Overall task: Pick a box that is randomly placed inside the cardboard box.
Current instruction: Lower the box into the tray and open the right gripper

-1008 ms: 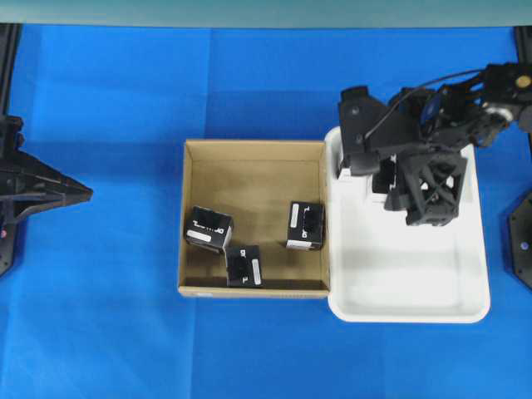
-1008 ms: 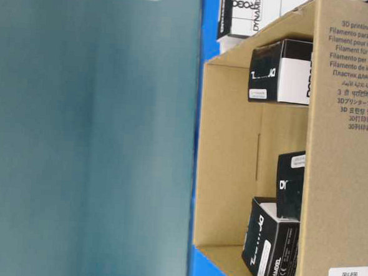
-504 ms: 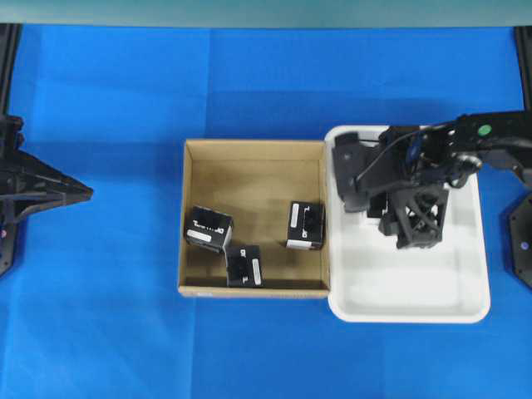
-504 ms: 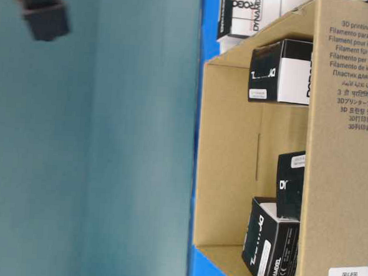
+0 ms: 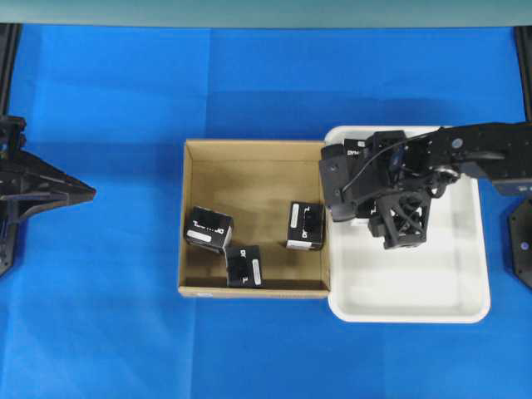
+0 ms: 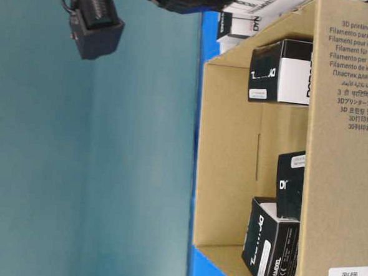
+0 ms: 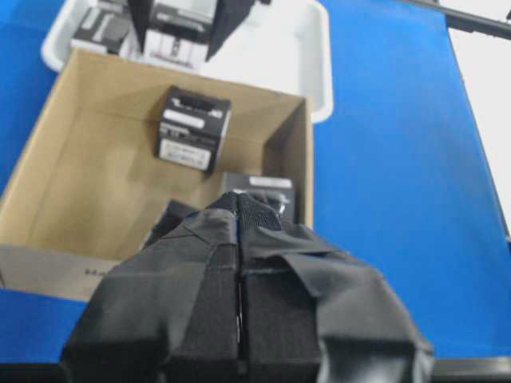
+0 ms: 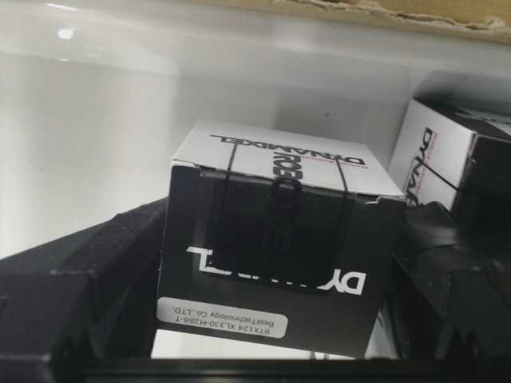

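My right gripper (image 8: 279, 263) is shut on a black box (image 8: 275, 239) with white lettering and a white label strip. It holds the box a little above the floor of the white tray (image 5: 416, 291), in the tray's back left part. In the overhead view the arm (image 5: 399, 208) hides that box. The cardboard box (image 5: 253, 146) holds three more black boxes: one at the left (image 5: 208, 229), one near the front wall (image 5: 244, 266), one by the right wall (image 5: 305, 225). Well left of the cardboard box, my left gripper (image 5: 83, 193) stays shut and empty.
Another black-and-white box (image 8: 447, 152) lies in the tray close beside the held one, also seen at the tray's back left corner (image 5: 357, 150). The tray touches the cardboard box's right wall. Blue cloth (image 5: 108, 332) covers the table.
My right arm has come down toward the tray, carrying the box with it. The left arm and the three boxes in the cardboard box have not moved.
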Robot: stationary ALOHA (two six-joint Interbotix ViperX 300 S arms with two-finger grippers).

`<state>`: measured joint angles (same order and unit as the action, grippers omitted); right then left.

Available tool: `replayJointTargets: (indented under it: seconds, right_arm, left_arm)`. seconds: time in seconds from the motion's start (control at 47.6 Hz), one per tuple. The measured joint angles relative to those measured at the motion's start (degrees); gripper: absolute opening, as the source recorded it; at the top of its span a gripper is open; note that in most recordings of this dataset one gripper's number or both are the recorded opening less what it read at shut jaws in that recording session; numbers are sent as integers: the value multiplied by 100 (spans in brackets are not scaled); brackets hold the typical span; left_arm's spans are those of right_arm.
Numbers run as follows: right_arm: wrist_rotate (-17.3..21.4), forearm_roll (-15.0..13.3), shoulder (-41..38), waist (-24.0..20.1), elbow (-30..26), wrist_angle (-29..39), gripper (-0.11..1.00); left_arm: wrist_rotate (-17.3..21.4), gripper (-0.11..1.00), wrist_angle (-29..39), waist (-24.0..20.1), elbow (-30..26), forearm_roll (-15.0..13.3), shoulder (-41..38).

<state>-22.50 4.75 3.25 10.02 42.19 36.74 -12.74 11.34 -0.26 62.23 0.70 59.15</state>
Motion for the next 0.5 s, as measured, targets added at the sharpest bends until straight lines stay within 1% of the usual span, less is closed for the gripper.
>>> replayJointTargets:
  seconds: [0.315,0.504]
  right_arm:
    - [18,9,-114,-9,18,-281,77]
    - [35,0,-167,-9,18,-299,77]
  left_arm:
    - [0,-7,0,0,9,0,0]
    - [0,-7,0,0,9,0,-9]
